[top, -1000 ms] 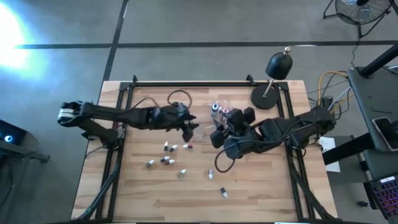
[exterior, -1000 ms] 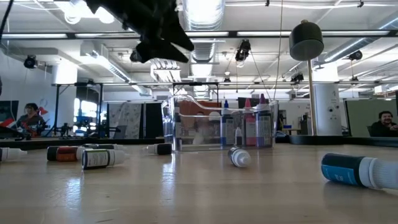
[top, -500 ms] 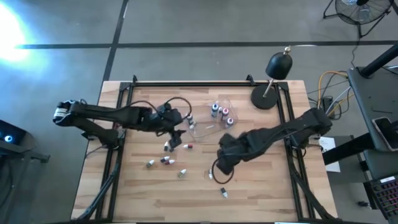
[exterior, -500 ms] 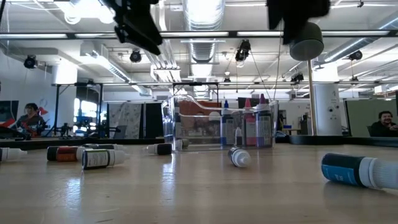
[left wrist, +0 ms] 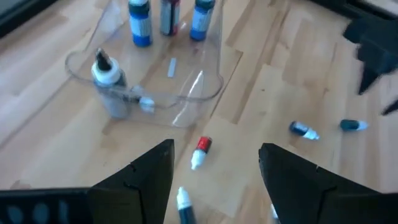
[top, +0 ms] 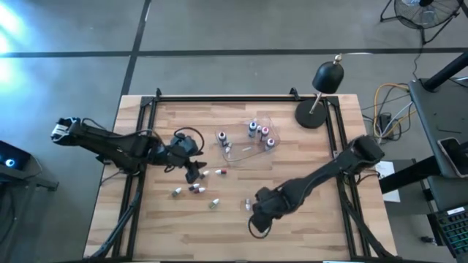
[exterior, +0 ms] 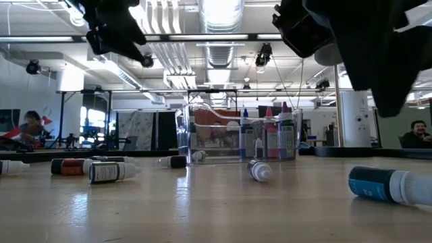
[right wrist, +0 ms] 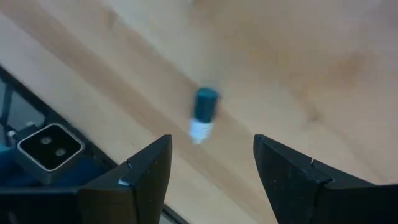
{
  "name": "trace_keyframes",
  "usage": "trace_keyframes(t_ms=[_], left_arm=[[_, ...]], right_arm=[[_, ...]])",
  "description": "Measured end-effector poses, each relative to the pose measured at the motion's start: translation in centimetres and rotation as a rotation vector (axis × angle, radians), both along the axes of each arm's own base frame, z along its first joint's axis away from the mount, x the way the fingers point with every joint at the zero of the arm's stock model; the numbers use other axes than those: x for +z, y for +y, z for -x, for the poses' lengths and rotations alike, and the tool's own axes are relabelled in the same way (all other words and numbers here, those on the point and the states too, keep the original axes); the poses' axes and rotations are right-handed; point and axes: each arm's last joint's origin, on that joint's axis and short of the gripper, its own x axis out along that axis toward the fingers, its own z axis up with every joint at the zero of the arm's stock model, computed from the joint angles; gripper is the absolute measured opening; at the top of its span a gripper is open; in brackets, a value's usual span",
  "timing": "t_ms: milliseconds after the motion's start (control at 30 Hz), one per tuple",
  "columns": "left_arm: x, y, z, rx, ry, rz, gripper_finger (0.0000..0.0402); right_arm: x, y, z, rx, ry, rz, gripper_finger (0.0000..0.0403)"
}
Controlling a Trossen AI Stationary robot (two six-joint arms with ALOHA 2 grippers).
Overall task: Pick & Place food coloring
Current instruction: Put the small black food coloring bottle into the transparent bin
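Note:
Several tiny dropper bottles lie on their sides on the wooden table [top: 307, 219]; among them are a red one [left wrist: 200, 152] and a blue one [right wrist: 202, 112], the latter also seen near the near edge [top: 262, 227]. Others stand upright in the clear tub [top: 245, 144], including three with blue and red labels [left wrist: 168, 15] and a white-capped one [left wrist: 107, 73]. My left gripper [top: 194, 174] is open and hovers over the loose bottles left of the tub. My right gripper [top: 256, 213] is open above the table, with the blue bottle ahead of its fingers.
A black lamp [top: 322, 91] stands on its round base at the far right corner. More loose bottles [exterior: 108, 171] lie left of centre, and a big-looking blue one [exterior: 378, 183] is close to the low camera. A small camera block [right wrist: 50, 146] sits at the near edge.
My left gripper drew back from over the tub's left end toward the table's left and near side; a white-capped bottle now shows standing there in the tub. My right gripper swung from beside the tub toward the near edge and came lower over the loose blue bottle.

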Motion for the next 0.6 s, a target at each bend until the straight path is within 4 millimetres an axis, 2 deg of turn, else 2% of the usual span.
trace_keyframes(t_ms=[200,367,500,600], left_arm=[[-0.9,-0.1,0.8,0.013,-0.013,0.032,0.0209],[-0.9,-0.1,1.0,0.0,-0.018,0.022,0.0209],[-0.9,-0.1,1.0,-0.016,-0.013,0.003,0.0209],[-1.1,-0.1,1.0,-0.024,-0.006,-0.008,0.0209]], right_arm=[[-1.4,2.0,-1.1,-0.037,0.045,0.006,0.0219],[-3.2,3.6,-3.0,-0.037,0.081,0.012,0.0219],[-4.5,3.9,-3.4,-0.082,0.251,0.102,0.0214],[-4.7,4.0,-3.8,-0.091,0.321,0.168,0.0205]])
